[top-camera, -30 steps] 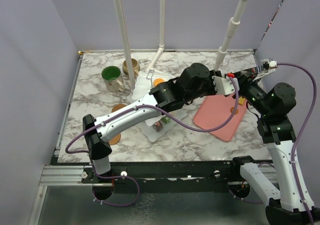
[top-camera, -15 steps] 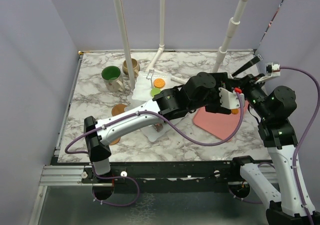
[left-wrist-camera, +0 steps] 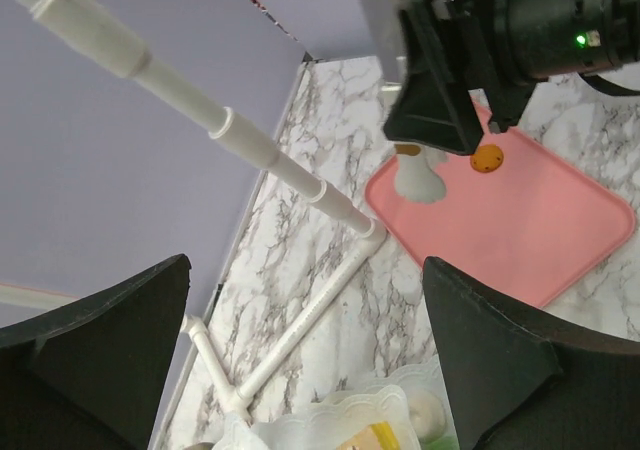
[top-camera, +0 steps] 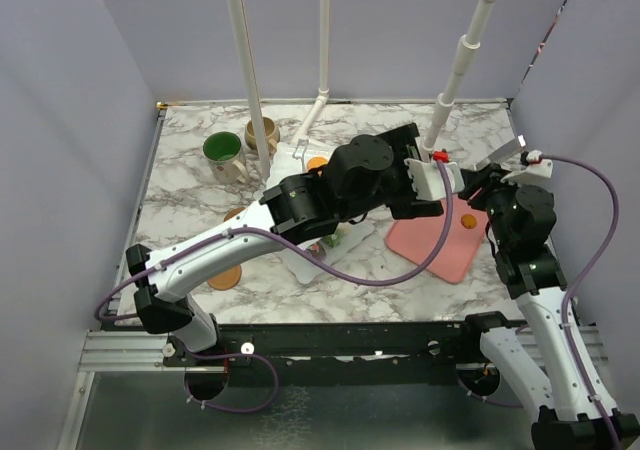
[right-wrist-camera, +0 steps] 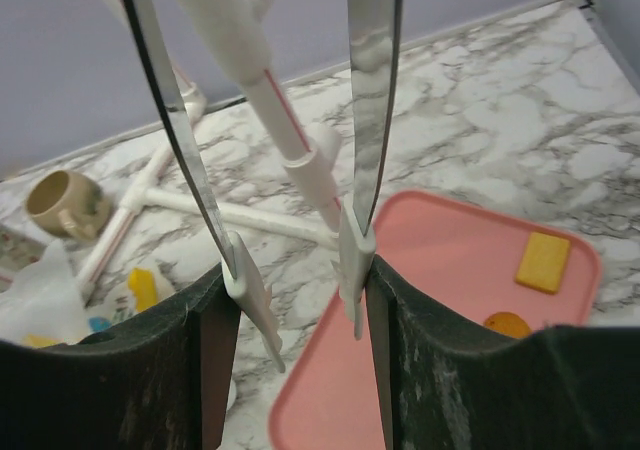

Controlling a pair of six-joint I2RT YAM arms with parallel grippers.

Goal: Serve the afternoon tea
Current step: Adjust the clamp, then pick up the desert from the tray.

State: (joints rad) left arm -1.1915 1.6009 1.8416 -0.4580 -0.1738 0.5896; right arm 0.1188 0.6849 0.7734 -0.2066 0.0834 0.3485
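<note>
The pink tray (right-wrist-camera: 440,270) holds a yellow biscuit (right-wrist-camera: 543,261) and an orange biscuit (right-wrist-camera: 507,324). The left claw (left-wrist-camera: 305,265) gapes wide, the right claw (right-wrist-camera: 308,335) narrower, the left unladen, the right holding tongs.

Left arm (top-camera: 240,238) overhangs tiered stand (top-camera: 288,162); pipe frame (top-camera: 465,50) borders pink tray (top-camera: 465,250).

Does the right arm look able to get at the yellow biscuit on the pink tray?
Probably yes. The biscuit lies uncovered on the tray, the right arm hangs close by with tongs in its jaws, and nothing stands between.

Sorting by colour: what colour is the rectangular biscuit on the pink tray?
Yellow rectangular biscuit, clearest in right wrist view.
</note>
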